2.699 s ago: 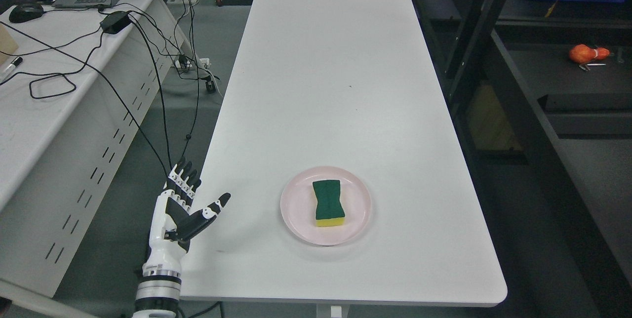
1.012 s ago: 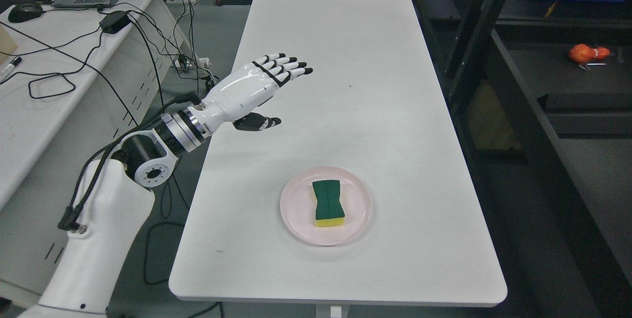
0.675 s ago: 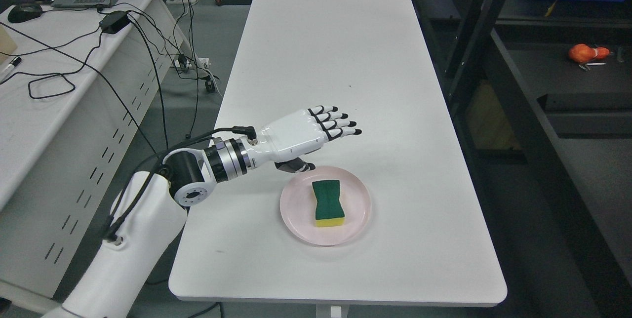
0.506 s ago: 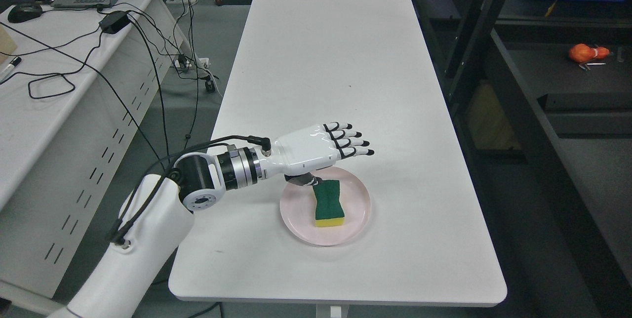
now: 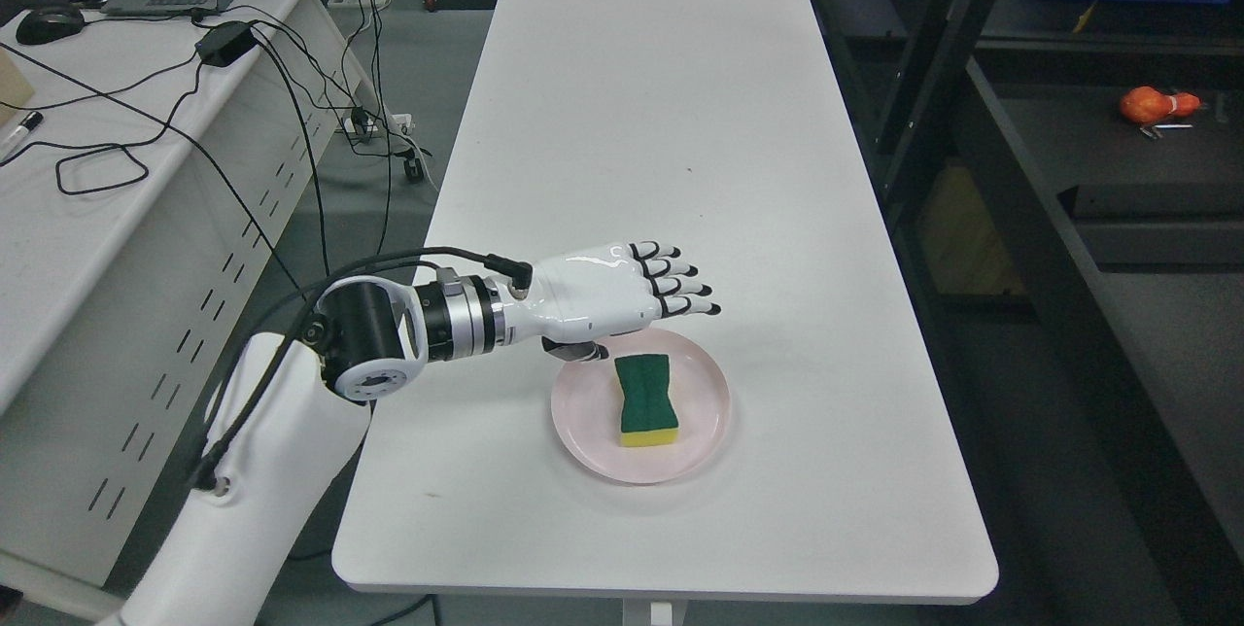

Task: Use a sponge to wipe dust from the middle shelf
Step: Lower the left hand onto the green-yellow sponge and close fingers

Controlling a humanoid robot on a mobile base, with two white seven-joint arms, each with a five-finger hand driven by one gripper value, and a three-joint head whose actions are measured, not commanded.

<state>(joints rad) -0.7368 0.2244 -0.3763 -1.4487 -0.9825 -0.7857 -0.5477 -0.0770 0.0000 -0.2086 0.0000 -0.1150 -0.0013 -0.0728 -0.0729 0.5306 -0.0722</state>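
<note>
left hand (image 5: 622, 300) has backed off a bit from the sponge (image 5: 646, 399), fingers spread, holding nothing; sponge's lying flat on the pink plate (image 5: 583, 412), so pickup and shelf wiping are both left, I'd say

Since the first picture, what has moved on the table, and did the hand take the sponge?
The left hand rose from the table's near left edge, swung over the table, then came down above the plate's far rim, fingers open. It has not taken the sponge. Sponge and plate stayed in place.
</note>
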